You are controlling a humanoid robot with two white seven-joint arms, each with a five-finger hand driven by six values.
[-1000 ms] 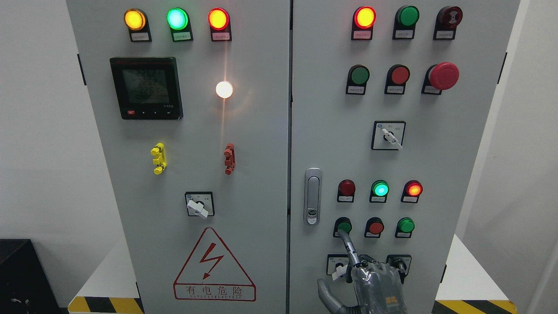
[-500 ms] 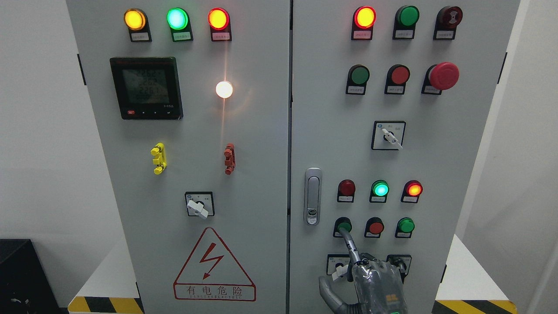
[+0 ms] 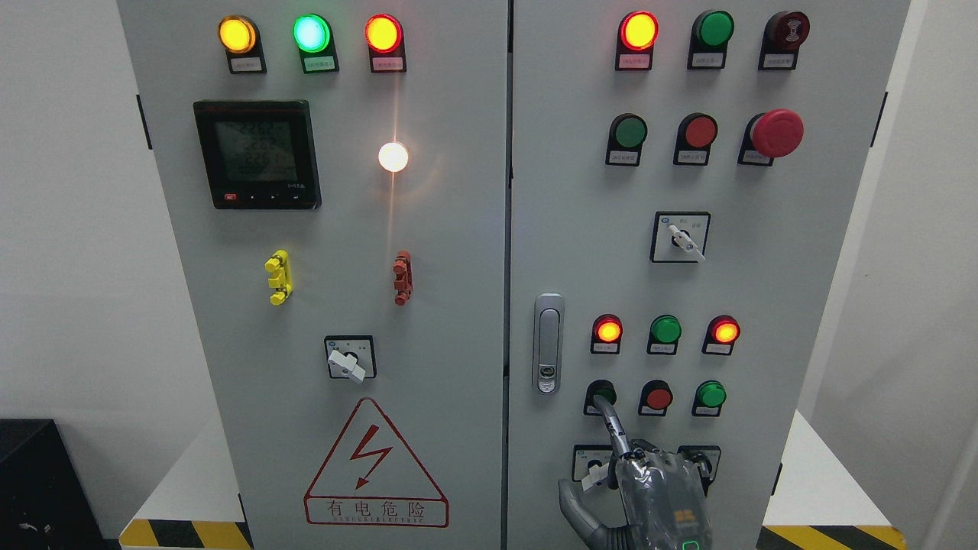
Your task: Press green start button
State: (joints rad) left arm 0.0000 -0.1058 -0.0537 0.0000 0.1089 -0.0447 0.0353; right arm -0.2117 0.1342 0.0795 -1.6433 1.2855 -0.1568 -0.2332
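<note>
A green push button (image 3: pixel 606 393) sits at the left of the lower button row on the right cabinet door (image 3: pixel 581 229). My right hand (image 3: pixel 655 489) rises from the bottom edge below it. Its index finger (image 3: pixel 613 434) is stretched up with the tip on the button's lower edge, hiding part of it; the other fingers are curled and hold nothing. The thumb (image 3: pixel 571 500) sticks out to the left. Above the button, a red lamp (image 3: pixel 607 331) glows, a green lamp (image 3: pixel 665 330) is dark, and another red lamp (image 3: pixel 724 331) glows.
A red button (image 3: pixel 658 397) and a second green button (image 3: pixel 710 394) lie to the right in the same row. A door latch (image 3: pixel 548 344) stands to the left. Rotary switches (image 3: pixel 592 464) are partly behind my hand. A red mushroom stop button (image 3: pixel 777 133) sits higher up.
The green lamp above the button row has gone dark and the red lamp to its left has lit up. My index finger stays on the green button; the hand has barely shifted.
</note>
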